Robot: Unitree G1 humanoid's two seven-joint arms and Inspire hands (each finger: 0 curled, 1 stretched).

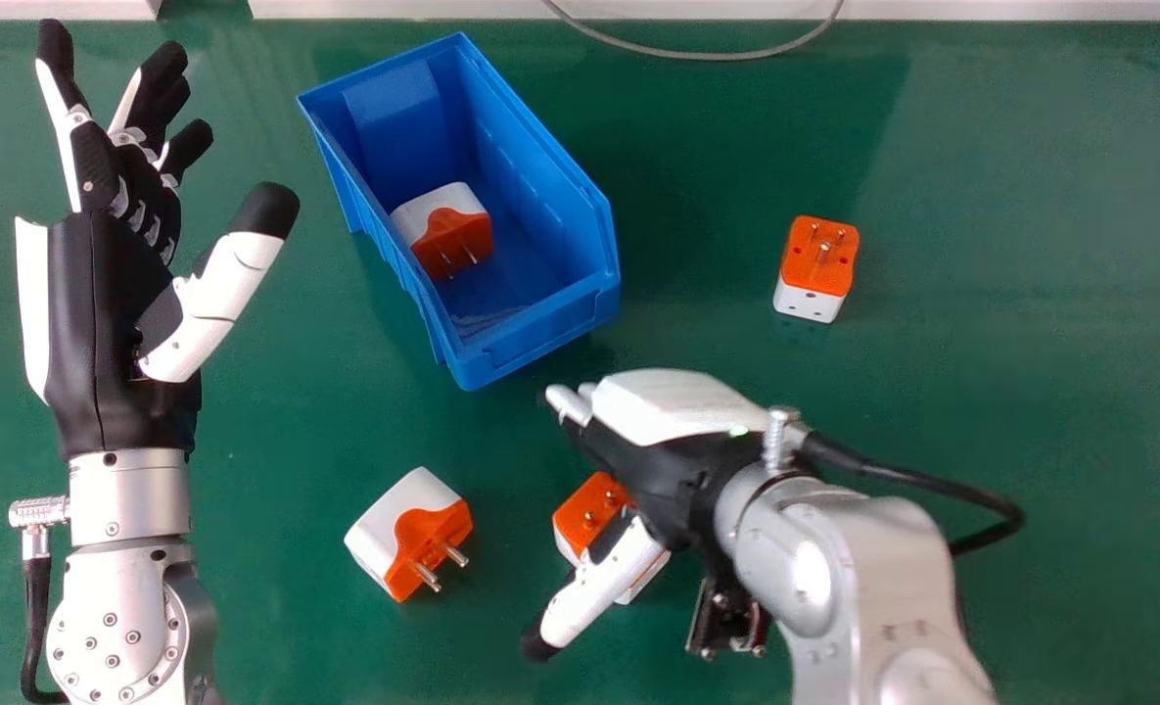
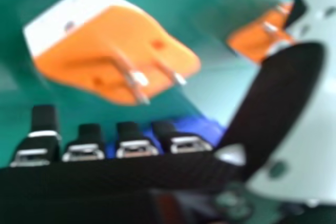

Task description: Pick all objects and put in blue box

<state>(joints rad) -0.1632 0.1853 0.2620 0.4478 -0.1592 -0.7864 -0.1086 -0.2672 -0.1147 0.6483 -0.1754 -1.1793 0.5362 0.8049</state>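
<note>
Wide green tabletop (image 1: 1059,294) was noted at right of the frame; a narrow gap was left between the right hand (image 1: 663,470) and the near edge of the blue box (image 1: 540,338), set askew at upper centre. One orange-and-white adapter (image 1: 442,220) was contained there. A pins-up adapter (image 1: 819,257) was seen at right, a tilted adapter (image 1: 408,534) at lower left of centre, a part-covered adapter (image 1: 589,509) beneath the right hand. Chunky plastic-looking bodies were fitted with metal pins. Both right thumb and fingers were held apart; the left hand (image 1: 100,323), at left, was spread.
</note>
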